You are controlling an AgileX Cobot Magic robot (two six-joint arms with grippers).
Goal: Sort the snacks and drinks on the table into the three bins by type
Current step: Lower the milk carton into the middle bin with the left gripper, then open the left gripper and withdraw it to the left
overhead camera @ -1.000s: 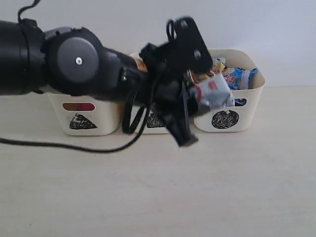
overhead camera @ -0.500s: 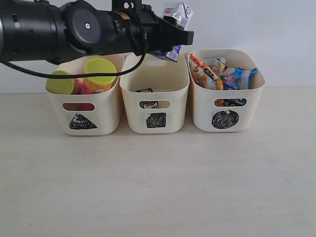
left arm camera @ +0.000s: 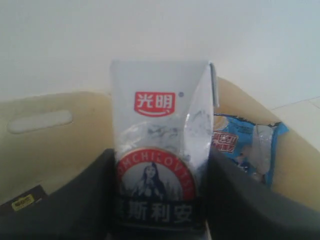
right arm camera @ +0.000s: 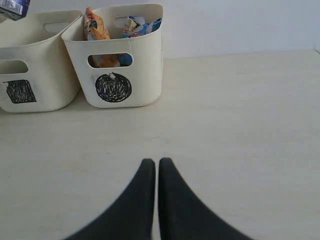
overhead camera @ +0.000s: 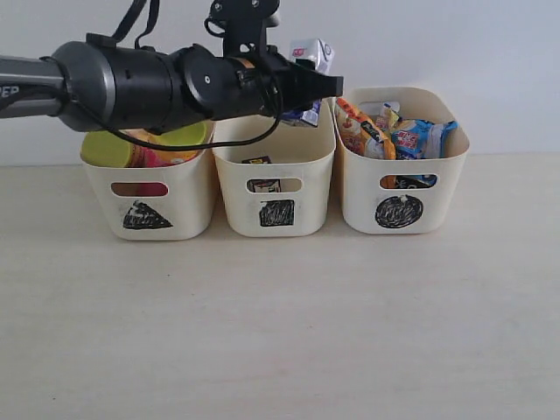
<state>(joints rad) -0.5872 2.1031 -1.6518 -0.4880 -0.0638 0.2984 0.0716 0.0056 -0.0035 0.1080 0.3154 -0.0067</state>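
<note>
Nearby, the right gripper (right arm camera: 156,163) hung over the table (overhead camera: 280,332) on the near side of the bins, its jaws pressed together with nothing between them. Along the far edge of the table, in one row, stood the triangle bin (overhead camera: 149,210) at the left end with chip tubes (overhead camera: 105,149) inside, the square bin (overhead camera: 276,188) in the middle with a small dark carton (overhead camera: 256,161), and the circle bin (overhead camera: 402,188) at the right end with an orange bag (overhead camera: 354,127) and a blue bag (overhead camera: 420,136). Above the square bin, toward its right rear corner, the left gripper (overhead camera: 315,87) clamped the blue-and-white carton (overhead camera: 312,52) between its partly spread jaws.
</note>
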